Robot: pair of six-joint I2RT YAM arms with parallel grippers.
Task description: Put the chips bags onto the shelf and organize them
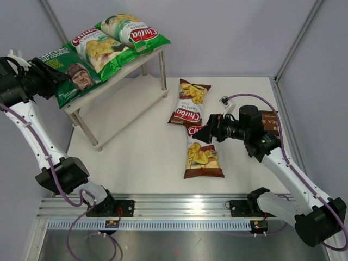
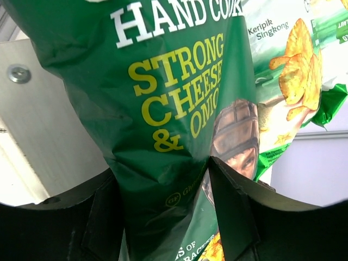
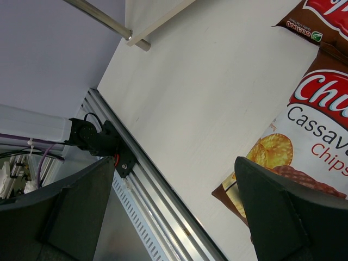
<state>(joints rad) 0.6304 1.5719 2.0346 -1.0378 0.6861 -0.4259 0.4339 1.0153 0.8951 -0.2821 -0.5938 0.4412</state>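
Observation:
The shelf [image 1: 133, 100] stands at the back left. Two green-white Chuba bags [image 1: 100, 50] [image 1: 135, 31] lie side by side on its top board. My left gripper [image 1: 44, 73] is letting go of the dark green bag with a man's face [image 1: 75, 75], which rests over the top board's left end beside them. In the left wrist view the gripper's opening fingers stand either side of that bag [image 2: 163, 109]. Two brown Chuba bags [image 1: 190, 103] [image 1: 202, 155] lie flat mid-table. My right gripper [image 1: 209, 133] is open and empty, hovering over the near one [image 3: 315, 136].
A dark brown bag [image 1: 270, 120] lies at the right, mostly hidden under my right arm. The shelf's lower board is bare. The aluminium rail [image 1: 179, 209] runs along the near edge. Grey walls enclose the table at the back and sides.

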